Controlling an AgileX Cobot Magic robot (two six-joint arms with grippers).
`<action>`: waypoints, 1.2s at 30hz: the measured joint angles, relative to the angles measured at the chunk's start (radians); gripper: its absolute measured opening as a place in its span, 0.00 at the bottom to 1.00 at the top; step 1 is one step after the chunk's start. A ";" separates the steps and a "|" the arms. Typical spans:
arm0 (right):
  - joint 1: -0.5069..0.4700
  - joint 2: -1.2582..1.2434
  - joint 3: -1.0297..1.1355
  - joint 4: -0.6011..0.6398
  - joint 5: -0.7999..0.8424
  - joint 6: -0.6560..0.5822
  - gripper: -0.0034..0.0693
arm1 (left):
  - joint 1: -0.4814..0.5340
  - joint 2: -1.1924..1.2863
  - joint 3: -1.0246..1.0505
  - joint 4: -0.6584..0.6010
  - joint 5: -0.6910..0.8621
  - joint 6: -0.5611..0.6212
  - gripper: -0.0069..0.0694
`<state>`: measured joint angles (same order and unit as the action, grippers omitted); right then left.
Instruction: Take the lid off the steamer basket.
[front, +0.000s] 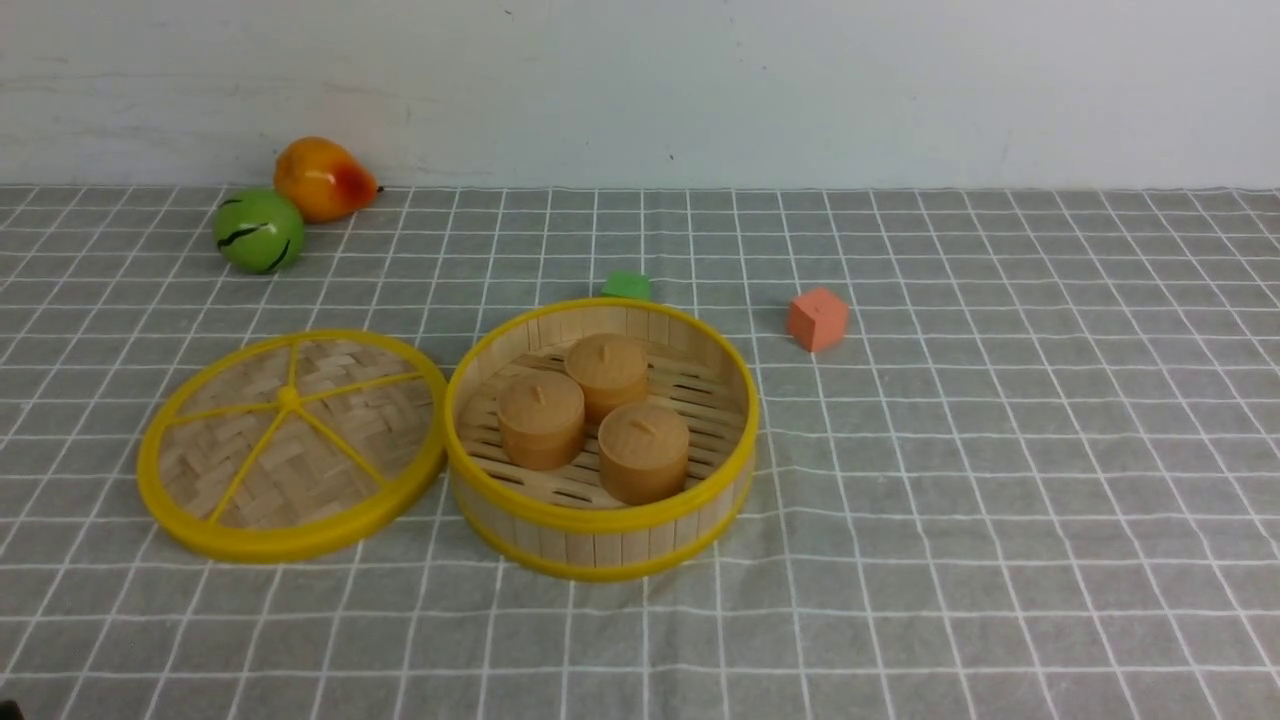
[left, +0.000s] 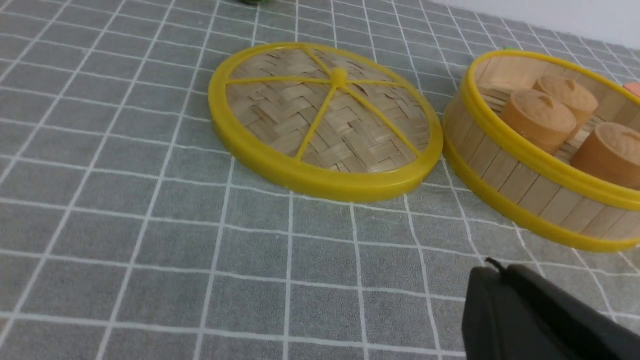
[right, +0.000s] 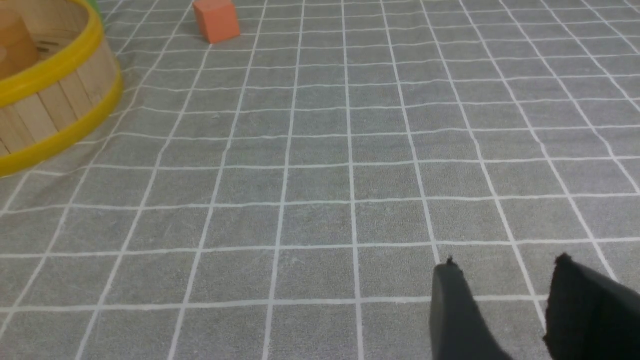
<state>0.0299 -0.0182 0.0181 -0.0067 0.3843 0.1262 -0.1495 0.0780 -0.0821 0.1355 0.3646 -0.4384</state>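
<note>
The lid (front: 290, 445), a flat woven bamboo disc with a yellow rim and spokes, lies on the cloth just left of the steamer basket (front: 600, 540), its rim close against the basket's side. The basket is uncovered and holds three tan round buns (front: 593, 415). In the left wrist view the lid (left: 325, 117) and basket (left: 525, 190) lie ahead of my left gripper (left: 492, 267), whose jaws are together and hold nothing. My right gripper (right: 505, 267) is open and empty over bare cloth, well to the right of the basket (right: 55, 100). Neither gripper shows in the front view.
A green ball (front: 258, 230) and an orange pear-shaped fruit (front: 322, 178) sit at the far left by the wall. An orange cube (front: 818, 319) lies right of the basket and shows in the right wrist view (right: 216, 20). A small green block (front: 627, 286) sits behind the basket.
</note>
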 joint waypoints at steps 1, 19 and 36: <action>0.000 0.000 0.000 0.000 0.000 0.000 0.38 | 0.013 -0.026 0.021 -0.010 -0.004 0.000 0.07; 0.000 0.000 0.000 0.000 0.000 0.000 0.38 | 0.060 -0.089 0.111 -0.069 0.020 0.156 0.08; 0.000 0.000 0.000 -0.001 0.000 0.000 0.38 | 0.041 -0.089 0.111 -0.069 0.021 0.157 0.09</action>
<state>0.0299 -0.0182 0.0181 -0.0076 0.3843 0.1262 -0.1085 -0.0105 0.0291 0.0663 0.3853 -0.2809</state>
